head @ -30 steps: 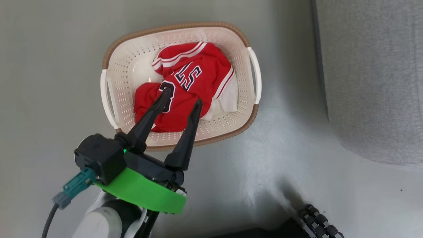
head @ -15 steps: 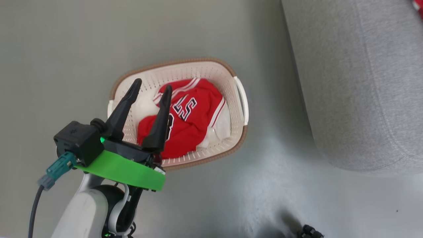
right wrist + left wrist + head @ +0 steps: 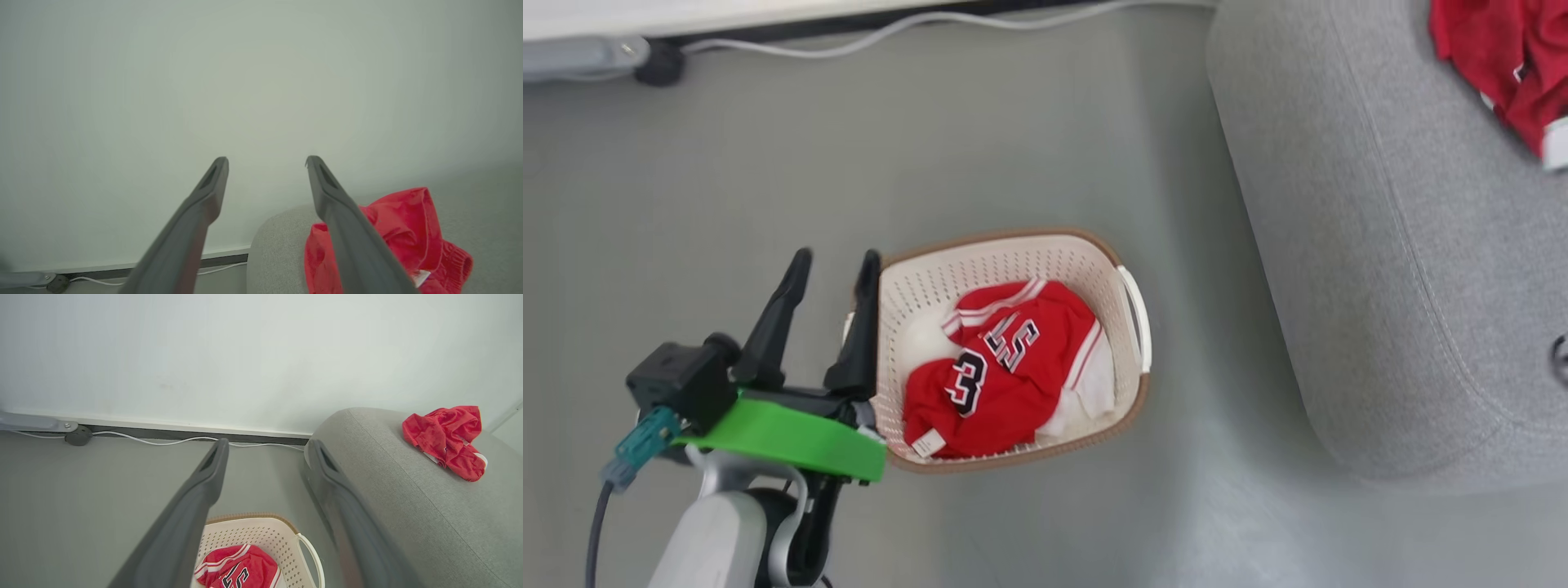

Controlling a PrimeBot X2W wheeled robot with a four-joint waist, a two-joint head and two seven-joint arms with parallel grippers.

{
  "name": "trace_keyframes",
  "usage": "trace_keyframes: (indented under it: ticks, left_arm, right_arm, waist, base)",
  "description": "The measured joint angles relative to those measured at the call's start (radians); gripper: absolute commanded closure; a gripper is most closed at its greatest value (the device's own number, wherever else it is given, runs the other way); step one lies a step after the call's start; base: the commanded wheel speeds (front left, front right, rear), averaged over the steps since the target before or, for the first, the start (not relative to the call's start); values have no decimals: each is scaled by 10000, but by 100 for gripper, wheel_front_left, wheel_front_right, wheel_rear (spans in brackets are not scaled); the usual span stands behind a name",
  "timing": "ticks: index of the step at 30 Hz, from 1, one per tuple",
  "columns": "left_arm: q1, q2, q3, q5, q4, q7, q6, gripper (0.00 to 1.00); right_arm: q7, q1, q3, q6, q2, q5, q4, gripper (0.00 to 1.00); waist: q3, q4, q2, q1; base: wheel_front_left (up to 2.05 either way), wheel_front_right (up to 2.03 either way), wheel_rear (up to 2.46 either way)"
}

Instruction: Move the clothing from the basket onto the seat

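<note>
A red jersey point(image 3: 1005, 367) with numerals 3 and 5 lies crumpled in the cream basket point(image 3: 1115, 404) on the floor; the jersey point(image 3: 237, 571) and basket point(image 3: 261, 535) also sit low in the left wrist view. My left gripper point(image 3: 837, 261) is open and empty, raised to the left of the basket's left rim. A second red garment point(image 3: 1499, 57) lies on the grey seat point(image 3: 1380, 245), seen again as red clothing point(image 3: 447, 437) on the seat point(image 3: 388, 490). My right gripper point(image 3: 267, 161) is open and empty above the seat point(image 3: 278, 245), near the red garment point(image 3: 402, 228).
A white cable point(image 3: 915, 20) and a dark baseboard run along the wall at the top. A grey fitting point(image 3: 580, 57) sits at the wall's foot on the left. Grey floor point(image 3: 1054, 147) surrounds the basket, and the seat's rounded edge stands close to its right.
The head camera has tilted up, so basket and seat sit lower in view. My open left gripper has pulled back from over the jersey to the left of the basket's rim.
</note>
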Motion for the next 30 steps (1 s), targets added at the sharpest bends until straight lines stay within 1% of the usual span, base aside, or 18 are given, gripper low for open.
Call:
trace_keyframes:
  ticks: [4,5,8,13,18,21,28,30]
  left_arm:
    - [202,104,293,15,395,-301,107,0]
    - [202,104,293,15,395,-301,107,0]
    - [367,259,441,150,675,-497,190,0]
    - [898,295,704,130,1103,-715,322,0]
    - [1567,600,1076,138,1432,-897,466,0]
    - [1943,616,1202,119,1534,-991,500,0]
    - [2586,642,1312,56,1473,-991,531,0]
    - [2697,662,1392,31,1404,-993,583,0]
  right_arm:
    - [0,755,332,29,483,-230,-491,0]
    - [0,755,332,29,483,-230,-491,0]
    - [2,1395,449,29,704,-330,-805,0]
    - [0,2472,608,13,1060,-529,-1174,0]
    - [2,3518,1273,-29,1503,-1129,-1310,0]
    - [2,4231,1427,-205,1753,-1185,-1304,0]
    - [2,5637,1768,-550,2090,-1421,-1434,0]
    - [2,5794,1881,-552,2174,-1478,-1519,0]
  waist:
    - [-538,260,0,0]
    - [-538,260,0,0]
    - [-942,477,0,0]
    - [-1634,840,0,-1]
    - [-2369,1105,0,-1]
    - [-2820,1198,0,-1]
    - [-3724,1304,0,-1]
    - [-3898,1300,0,-1]
  base:
    - [0,0,0]
    - [0,0,0]
    - [0,0,0]
    - [0,0,0]
    - [0,0,0]
    - [0,0,0]
    - [0,0,0]
    - [0,0,0]
